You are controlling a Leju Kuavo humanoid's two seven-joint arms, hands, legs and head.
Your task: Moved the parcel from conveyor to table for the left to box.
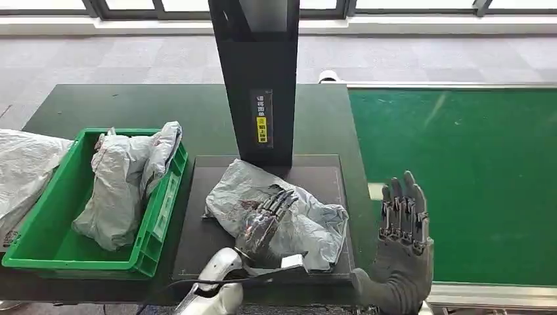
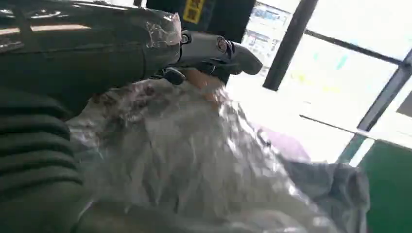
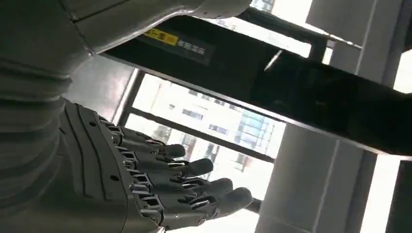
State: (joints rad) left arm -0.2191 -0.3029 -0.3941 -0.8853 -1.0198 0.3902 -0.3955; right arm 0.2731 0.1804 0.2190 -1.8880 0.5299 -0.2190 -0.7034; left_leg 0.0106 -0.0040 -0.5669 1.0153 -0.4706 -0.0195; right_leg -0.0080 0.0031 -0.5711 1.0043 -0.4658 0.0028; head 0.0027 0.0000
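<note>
A crumpled grey parcel (image 1: 289,213) is seen lying on a black mat (image 1: 197,243) at the near edge of the dark green tabletop (image 1: 131,108), towards its right end beside the conveyor. The left hand (image 1: 266,220) is laid on top of the parcel, its fingers curved down onto the wrinkled plastic; whether the bag is actually gripped cannot be told, and in the left wrist view the parcel (image 2: 194,160) is pressed close beneath the hand (image 2: 214,51). A black upright post (image 1: 259,72) bearing a yellow label is set at the far edge of the mat. The right hand (image 1: 402,226) is held upright with fingers spread and nothing in it, between the mat and the green conveyor belt (image 1: 473,170). At the tabletop's left end, a green bin (image 1: 157,223) is filled with other grey bags (image 1: 125,184).
</note>
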